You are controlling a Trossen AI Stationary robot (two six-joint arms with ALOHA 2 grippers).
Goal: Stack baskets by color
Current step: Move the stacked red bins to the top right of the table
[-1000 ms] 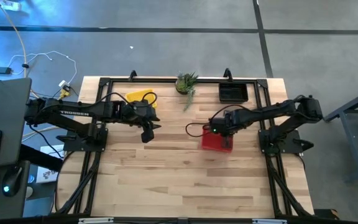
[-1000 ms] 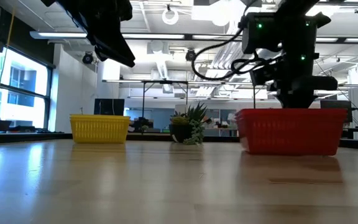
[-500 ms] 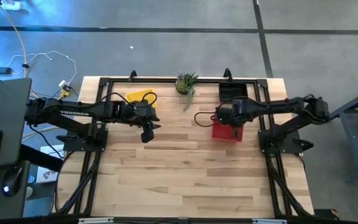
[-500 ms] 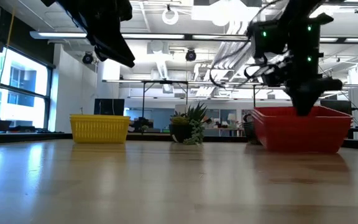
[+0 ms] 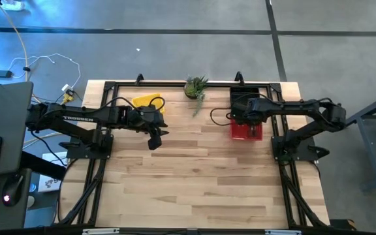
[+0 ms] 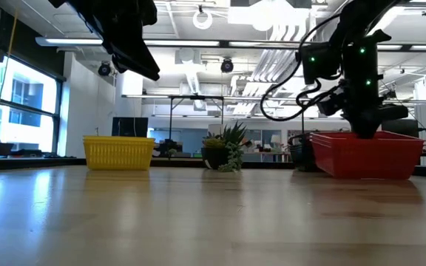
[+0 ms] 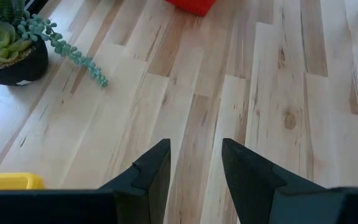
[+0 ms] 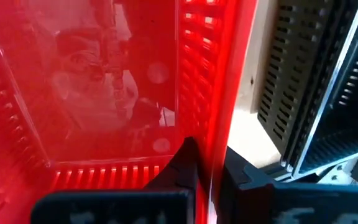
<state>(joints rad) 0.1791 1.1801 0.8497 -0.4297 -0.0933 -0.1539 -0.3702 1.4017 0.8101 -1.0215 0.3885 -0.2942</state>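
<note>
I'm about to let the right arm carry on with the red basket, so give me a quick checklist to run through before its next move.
1. Grip: right gripper shut on the wall of the red mesh-sided plastic basket: ok.
2. Basket level in the low view: ok.
3. Gap to the black mesh-sided plastic basket: they show side by side, whether touching: cannot tell.
4. Left gripper open, holding nothing, hovering clear near the yellow mesh-sided plastic basket: ok.
5. Small potted green plant apart from the red basket: ok.
6. Red basket off the wooden table or resting on it: cannot tell.
</note>
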